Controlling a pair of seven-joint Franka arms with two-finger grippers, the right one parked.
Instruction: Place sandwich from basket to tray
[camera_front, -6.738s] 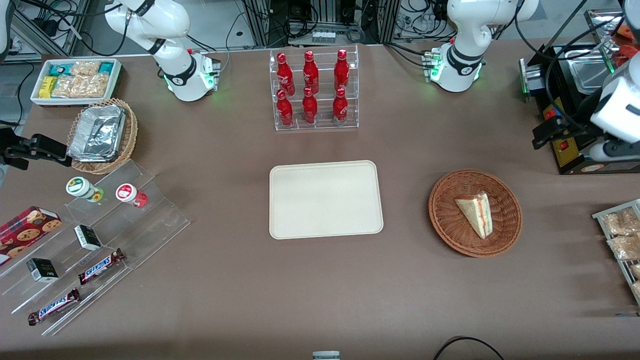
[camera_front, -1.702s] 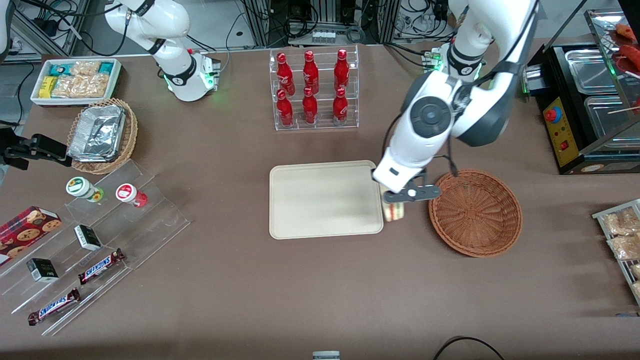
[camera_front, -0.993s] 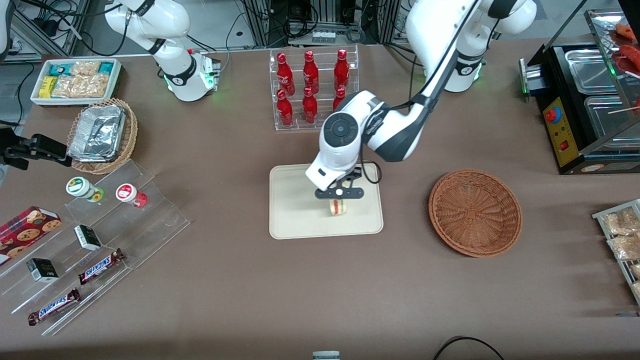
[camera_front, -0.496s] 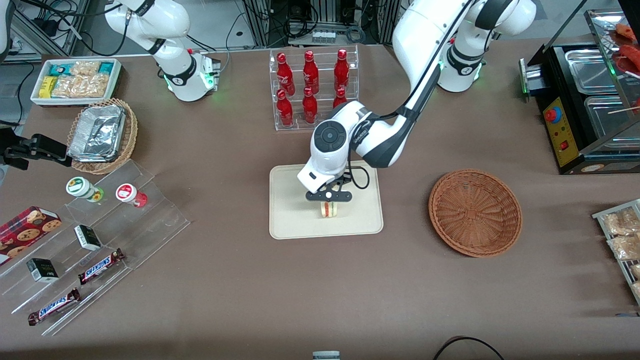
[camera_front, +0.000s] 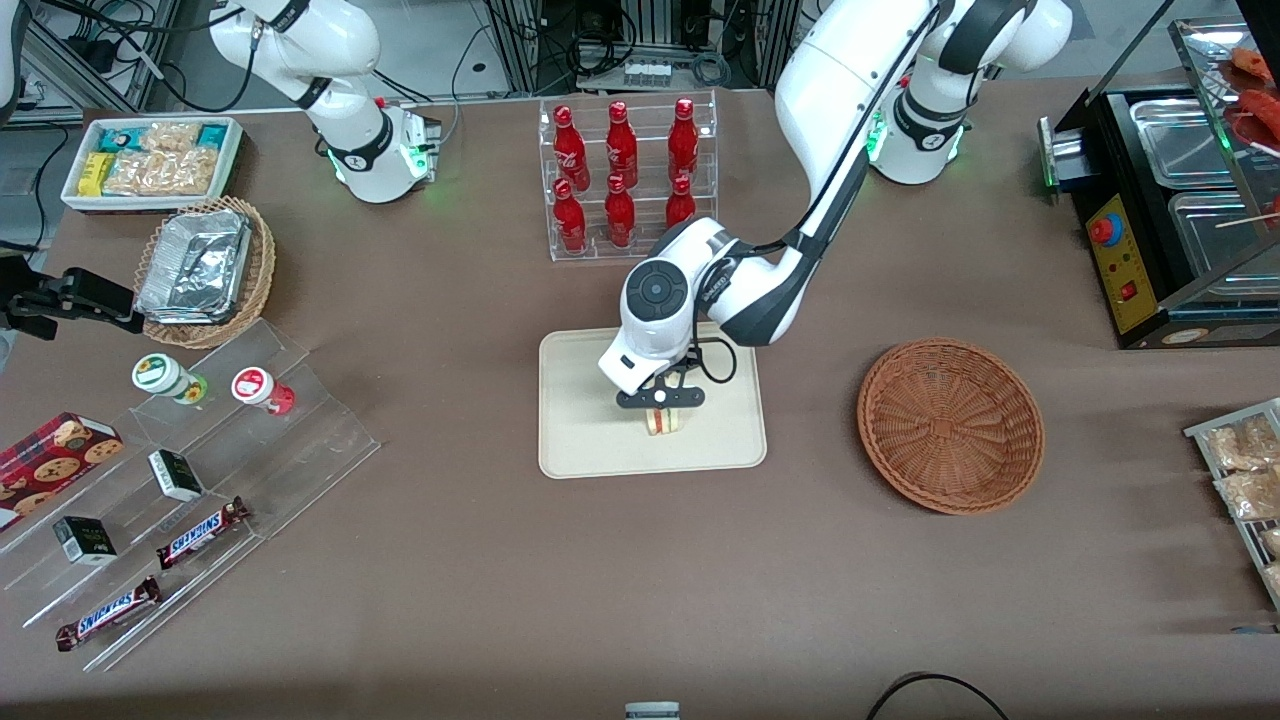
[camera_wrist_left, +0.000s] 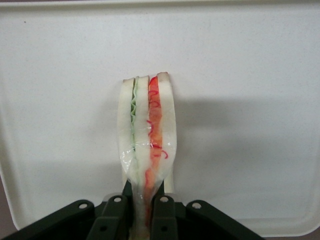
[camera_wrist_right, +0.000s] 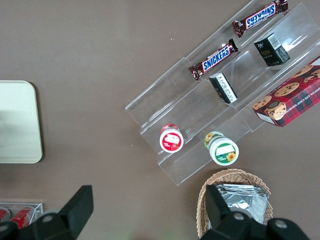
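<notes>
My gripper (camera_front: 661, 405) (camera_wrist_left: 144, 202) is shut on the sandwich (camera_front: 661, 420) (camera_wrist_left: 147, 145), a wrapped wedge of white bread with green and orange-red layers. It hangs low over the cream tray (camera_front: 580, 420) (camera_wrist_left: 250, 100), near the tray's middle. Whether the sandwich's lower end touches the tray surface I cannot tell. The reddish-brown wicker basket (camera_front: 950, 425) stands empty beside the tray, toward the working arm's end of the table.
A clear rack of red bottles (camera_front: 627, 180) stands farther from the front camera than the tray, close to my arm's elbow. Toward the parked arm's end are a tan basket with foil containers (camera_front: 205, 270), a clear stepped snack display (camera_front: 190, 480) and a white snack bin (camera_front: 150, 160).
The gripper carried the sandwich out of the basket and across to the tray. Over the last half second it shifted slightly and sank a little lower over the tray.
</notes>
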